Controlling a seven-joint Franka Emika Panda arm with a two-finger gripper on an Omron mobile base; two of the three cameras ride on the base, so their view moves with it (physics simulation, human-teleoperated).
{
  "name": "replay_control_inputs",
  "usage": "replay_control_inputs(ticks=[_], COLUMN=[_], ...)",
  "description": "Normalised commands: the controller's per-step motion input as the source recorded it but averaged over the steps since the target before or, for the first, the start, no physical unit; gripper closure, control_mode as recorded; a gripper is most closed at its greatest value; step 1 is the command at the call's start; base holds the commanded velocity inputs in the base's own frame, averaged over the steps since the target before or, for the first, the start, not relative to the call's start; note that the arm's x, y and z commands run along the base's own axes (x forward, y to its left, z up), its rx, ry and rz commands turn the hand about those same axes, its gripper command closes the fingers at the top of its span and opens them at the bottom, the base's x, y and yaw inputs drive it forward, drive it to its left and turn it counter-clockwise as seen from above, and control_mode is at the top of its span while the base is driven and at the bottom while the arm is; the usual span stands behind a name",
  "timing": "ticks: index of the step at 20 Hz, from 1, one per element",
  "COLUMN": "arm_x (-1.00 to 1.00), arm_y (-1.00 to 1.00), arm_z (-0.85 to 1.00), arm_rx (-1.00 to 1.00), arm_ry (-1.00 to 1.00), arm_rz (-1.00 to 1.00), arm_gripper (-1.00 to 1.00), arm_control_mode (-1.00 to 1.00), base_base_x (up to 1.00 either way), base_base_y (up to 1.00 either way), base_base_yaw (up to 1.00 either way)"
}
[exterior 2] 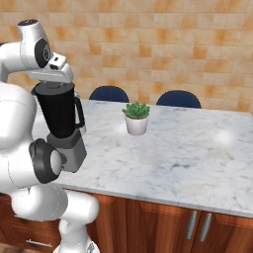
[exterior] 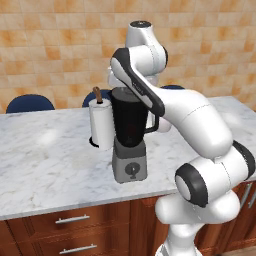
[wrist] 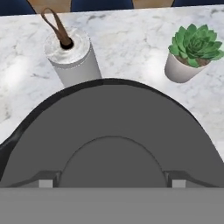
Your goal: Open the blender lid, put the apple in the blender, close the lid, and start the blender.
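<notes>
The blender is a black jar on a grey base with a round knob, standing near the counter's front edge; it is also in the right base view. Its dark grey blender lid sits on the jar top. My gripper hangs straight above the lid, open, with one fingertip on each side of the lid's raised centre. The hand sits just over the jar's rim. The apple is out of view.
A white paper-towel roll stands just behind and left of the blender. A small potted succulent sits to its right on the marble counter. Blue chairs line the far side. Drawers lie below the counter.
</notes>
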Motion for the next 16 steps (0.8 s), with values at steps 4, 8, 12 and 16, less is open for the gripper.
replay_control_inputs(ticks=[4,8,12,16], arm_x=[-0.06,0.0,0.0,0.0], arm_y=[0.0,0.0,0.0,0.0], arm_z=[-0.2,-0.03,0.14,0.36], arm_rx=[0.0,0.0,0.0,0.0], arm_ry=[-0.08,-0.07,0.0,0.0], arm_rz=[0.0,0.0,0.0,0.0], arm_gripper=[-1.0,-1.0,-1.0,-1.0], arm_control_mode=[-1.0,-1.0,-1.0,-1.0], base_base_x=[0.0,0.0,0.0,0.0], base_base_y=[0.0,0.0,0.0,0.0], base_base_yaw=[0.0,0.0,0.0,0.0])
